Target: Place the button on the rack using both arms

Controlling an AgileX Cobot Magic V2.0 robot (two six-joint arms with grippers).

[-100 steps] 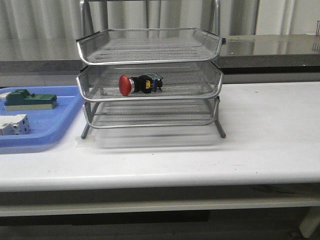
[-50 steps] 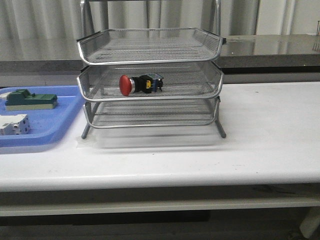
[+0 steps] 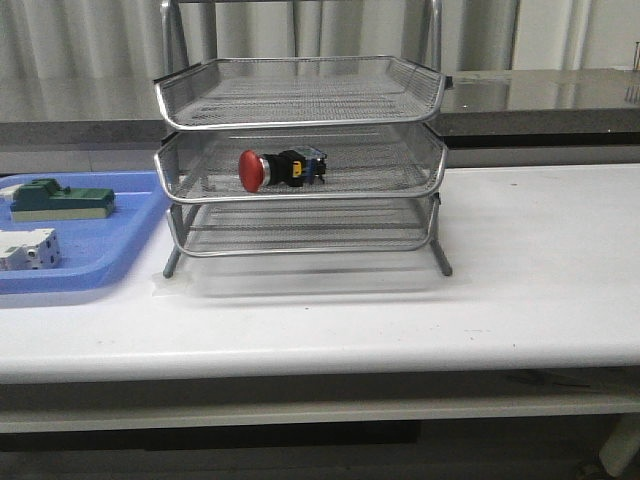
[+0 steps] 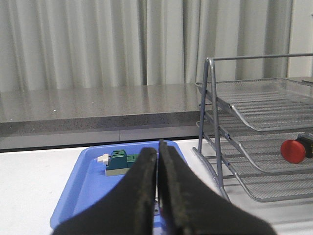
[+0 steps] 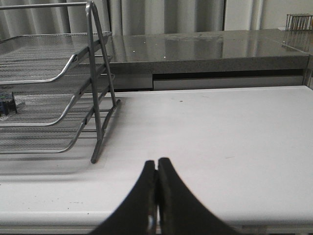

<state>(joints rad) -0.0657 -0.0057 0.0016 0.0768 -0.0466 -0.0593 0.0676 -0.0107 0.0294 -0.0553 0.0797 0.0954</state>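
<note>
The button [image 3: 277, 169] is seen lying on its side in the middle tier of the rack [image 3: 300, 160], with its red head pointed toward the blue tray [image 3: 100, 250]. It is held by nothing; it rests on the wire mesh, so the job looks done. The rack stands on the white worktop [image 3: 520, 270], just beside the blue tray, where a green block [image 3: 58, 198] and a white block [image 3: 27, 248] are kept. The left tool [image 4: 157, 161] is pressed tight together with nothing in it. The right tool [image 5: 156, 172] is pressed together too, and nothing is carried. Both are kept well apart from the rack, most likely so nothing is bumped.
</note>
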